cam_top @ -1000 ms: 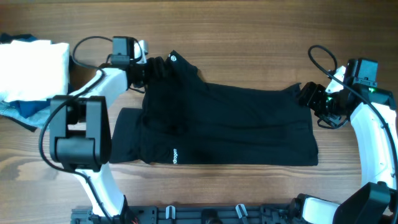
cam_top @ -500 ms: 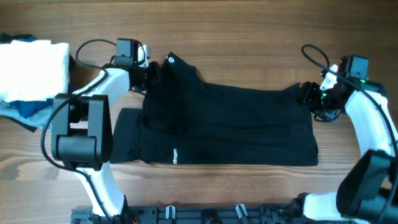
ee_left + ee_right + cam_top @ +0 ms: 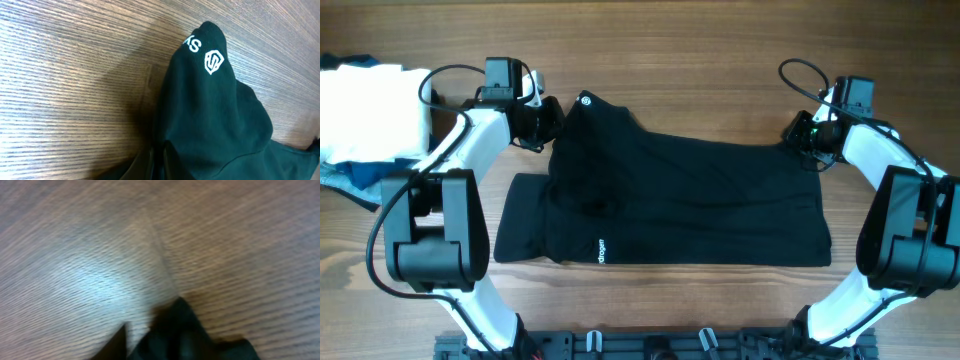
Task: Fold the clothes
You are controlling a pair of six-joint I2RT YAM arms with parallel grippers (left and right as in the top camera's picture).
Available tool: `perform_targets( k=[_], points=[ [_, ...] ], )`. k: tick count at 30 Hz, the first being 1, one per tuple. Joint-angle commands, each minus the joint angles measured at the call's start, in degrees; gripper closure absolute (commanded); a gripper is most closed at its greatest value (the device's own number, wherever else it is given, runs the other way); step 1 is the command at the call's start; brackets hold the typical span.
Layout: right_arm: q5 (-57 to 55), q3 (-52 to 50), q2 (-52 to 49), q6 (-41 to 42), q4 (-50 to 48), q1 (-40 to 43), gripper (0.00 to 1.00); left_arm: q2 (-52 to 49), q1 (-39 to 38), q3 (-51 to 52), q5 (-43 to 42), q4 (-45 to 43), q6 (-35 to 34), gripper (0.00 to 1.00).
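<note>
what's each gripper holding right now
left gripper: closed on the black garment, by its logo corner
right gripper: still closing on its other top corner, blurry view

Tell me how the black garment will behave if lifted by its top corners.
Probably floppy: the black garment lies flat with soft wrinkles and its logo corner bunches into a peak. It would likely sag between two held corners. On the wooden table it should drag rather than roll.
</note>
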State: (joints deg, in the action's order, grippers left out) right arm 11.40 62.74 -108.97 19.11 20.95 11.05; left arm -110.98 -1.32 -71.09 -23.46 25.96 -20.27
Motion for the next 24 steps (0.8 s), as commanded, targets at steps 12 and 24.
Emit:
perform_targets(
  k=[12,24],
  points=[
    [-2.8,0.7,-0.1,3.3,1.0,-0.1,0.96,-3.9,-0.3,-0.1,0.0,-10.1,0.2,0.51],
    [-3.0,1.9,2.0,2.0,5.0,0.6,0.96,-3.3,-0.4,-1.2,-1.8,-10.3,0.5,0.96]
  ],
)
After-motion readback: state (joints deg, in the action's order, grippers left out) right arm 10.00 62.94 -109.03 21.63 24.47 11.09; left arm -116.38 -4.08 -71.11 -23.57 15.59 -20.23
